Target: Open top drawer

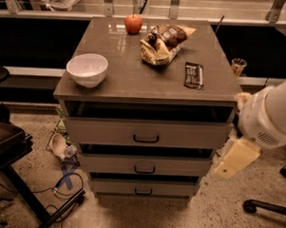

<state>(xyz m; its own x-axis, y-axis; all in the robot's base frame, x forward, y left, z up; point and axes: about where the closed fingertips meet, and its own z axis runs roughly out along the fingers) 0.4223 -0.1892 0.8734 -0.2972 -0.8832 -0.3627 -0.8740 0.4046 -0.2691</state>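
The top drawer [147, 132] is the widest grey-beige front, just under the cabinet's countertop, with a small dark bar handle [146, 139] at its centre. A dark gap shows above its front. Two shorter drawers [144, 165] sit below it. My white arm comes in from the right edge. Its beige gripper [236, 158] hangs beside the cabinet's right side, level with the top and middle drawers, well right of the handle and not touching it.
On the countertop stand a white bowl [87, 69], a red apple [133, 23], a snack bag [163, 40] and a dark wrapped bar [193, 74]. A dark chair [4, 143] stands at the left, cables [59, 183] lie on the floor, and a chair base [267, 207] is at the right.
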